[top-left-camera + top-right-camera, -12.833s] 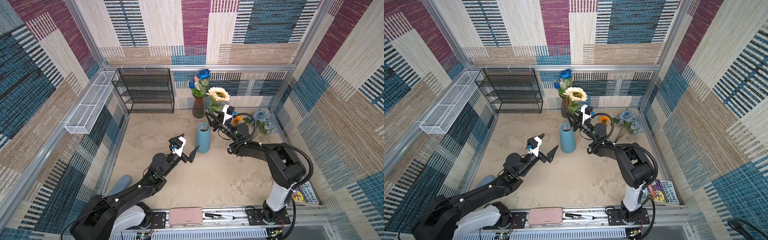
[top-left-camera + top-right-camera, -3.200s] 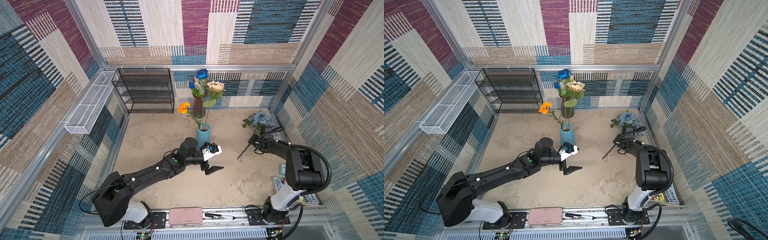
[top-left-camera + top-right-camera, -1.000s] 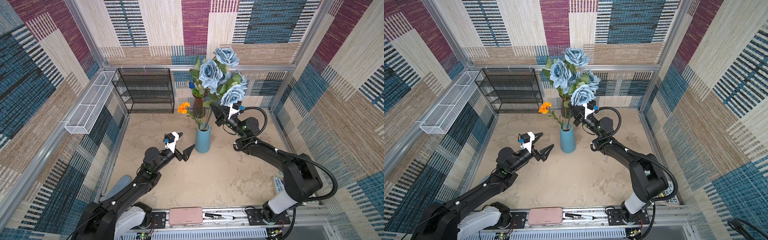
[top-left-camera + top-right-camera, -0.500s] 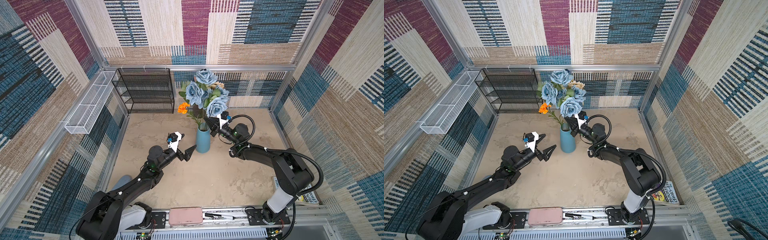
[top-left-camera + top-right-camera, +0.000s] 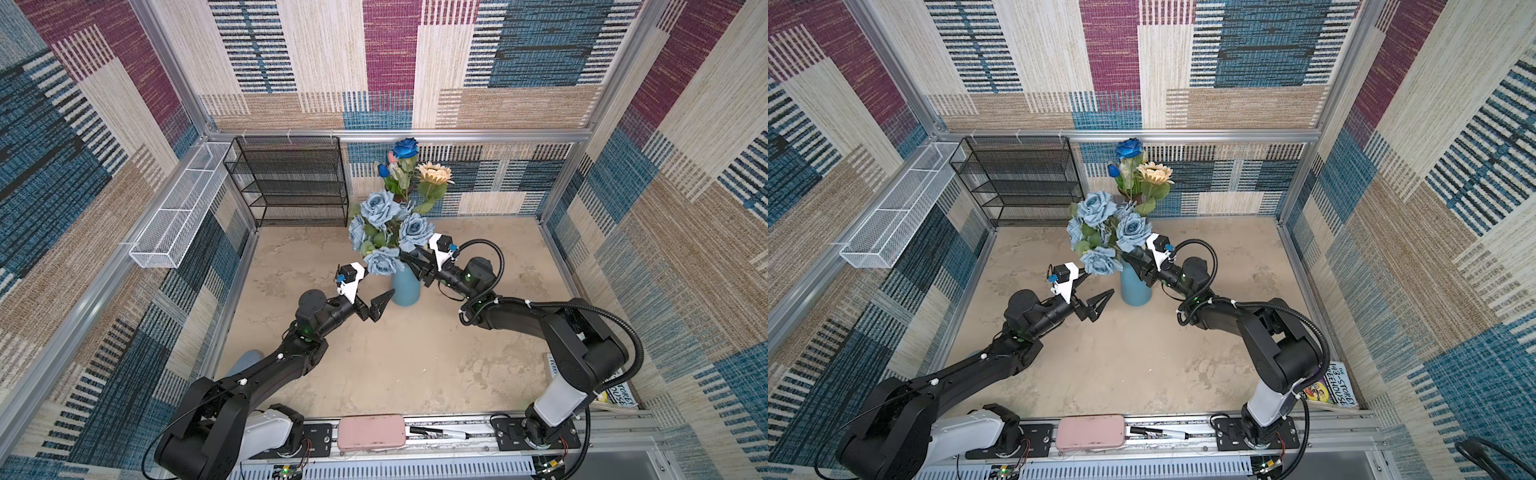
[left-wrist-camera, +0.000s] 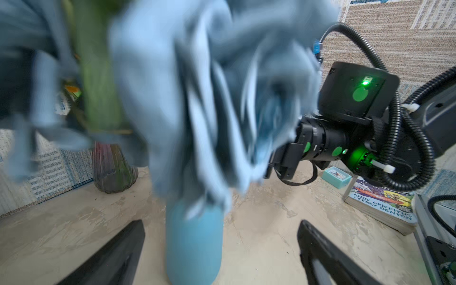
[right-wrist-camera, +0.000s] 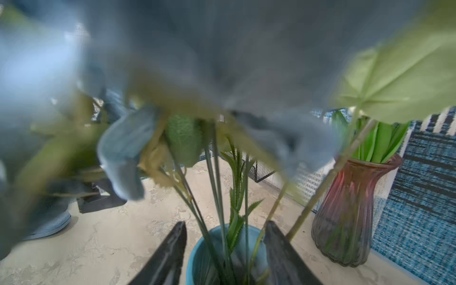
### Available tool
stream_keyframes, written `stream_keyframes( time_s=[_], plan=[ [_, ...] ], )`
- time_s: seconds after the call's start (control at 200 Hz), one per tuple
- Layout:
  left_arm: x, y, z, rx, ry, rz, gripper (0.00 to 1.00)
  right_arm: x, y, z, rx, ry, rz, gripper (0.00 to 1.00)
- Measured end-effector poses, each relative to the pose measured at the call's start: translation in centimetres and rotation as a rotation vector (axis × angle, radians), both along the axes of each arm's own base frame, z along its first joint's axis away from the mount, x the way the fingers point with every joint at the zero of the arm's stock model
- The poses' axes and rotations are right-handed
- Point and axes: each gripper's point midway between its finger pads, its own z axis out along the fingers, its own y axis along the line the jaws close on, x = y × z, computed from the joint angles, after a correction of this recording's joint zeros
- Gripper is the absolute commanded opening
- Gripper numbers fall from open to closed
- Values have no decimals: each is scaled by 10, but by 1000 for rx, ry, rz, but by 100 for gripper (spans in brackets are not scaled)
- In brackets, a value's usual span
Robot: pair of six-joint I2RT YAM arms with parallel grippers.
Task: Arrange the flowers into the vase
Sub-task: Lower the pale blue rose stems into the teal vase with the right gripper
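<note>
The dusty-blue rose bunch (image 5: pixel 386 237) was stood in the blue vase (image 5: pixel 406 291), near the middle of the table (image 5: pixel 374 365). The right gripper (image 7: pixel 225 223) was seen at the vase mouth, with its jaws partly apart on both sides of the stems and nothing pinched. The left gripper (image 5: pixel 380 284) was held wide open just beside the vase. The right gripper would best be drawn away slowly and straight, so that no stem is caught and the vase is not tipped.
</note>
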Motion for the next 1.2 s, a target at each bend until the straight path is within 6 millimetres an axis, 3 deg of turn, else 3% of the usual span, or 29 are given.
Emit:
stream_keyframes(
  time_s=[0.17, 0.27, 0.401, 0.586, 0.811, 1.202],
  plan=[
    [-1, 0, 1, -1, -3, 0, 99, -21, -18, 20, 33, -61, -33, 84],
    [-2, 1, 3, -3, -8, 0, 99, -31, -28, 23, 40, -80, -62, 100],
    [-7, 3, 4, -2, -23, -3, 99, -37, -39, 16, 37, -75, -105, 100],
    [-17, 8, 0, 18, -48, 0, 99, -31, -38, 0, -4, -57, -117, 100],
    [-19, 13, -13, 47, -44, 28, 99, -13, -28, -41, -88, 10, -120, 100],
    [-12, 9, -18, 68, -38, 25, 99, 23, 1, -70, -137, 42, -71, 100]
  ],
)
